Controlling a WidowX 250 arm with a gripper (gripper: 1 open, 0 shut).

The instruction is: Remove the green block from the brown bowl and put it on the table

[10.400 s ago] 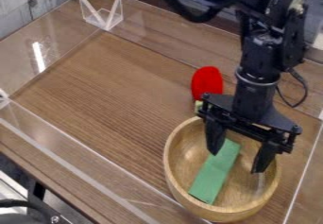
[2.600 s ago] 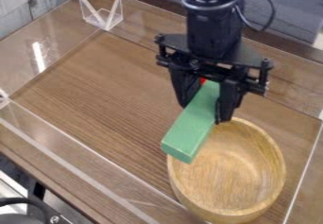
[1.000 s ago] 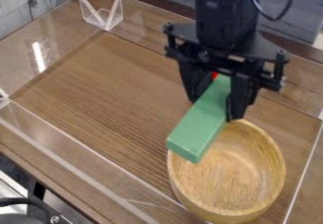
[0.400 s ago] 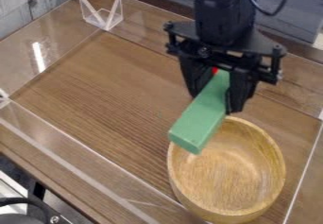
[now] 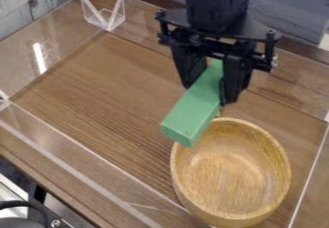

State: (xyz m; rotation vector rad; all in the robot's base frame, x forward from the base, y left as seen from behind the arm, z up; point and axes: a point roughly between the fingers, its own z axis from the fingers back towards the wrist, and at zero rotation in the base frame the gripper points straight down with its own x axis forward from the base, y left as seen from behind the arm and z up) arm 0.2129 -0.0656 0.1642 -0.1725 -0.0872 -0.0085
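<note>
Green block [image 5: 195, 109]: flat, elongated light-green bar, raised, slanting from one o'clock down to seven, lower end overlapping the bowl's rim at eleven o'clock in view
Brown bowl [image 5: 232, 172]: round, wide, light-brown, thick-rimmed, upright at the table's five o'clock
Table [image 5: 110, 95]: brown wood-grain top beneath the bowl

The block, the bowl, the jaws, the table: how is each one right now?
Block: held up in the jaws, tilted, its low end sticking out past the bowl's rim in the picture
Bowl: upright, open at the top, nothing seen in it
Jaws: shut on the block
Table: flat, bare wood showing left of the bowl
</note>
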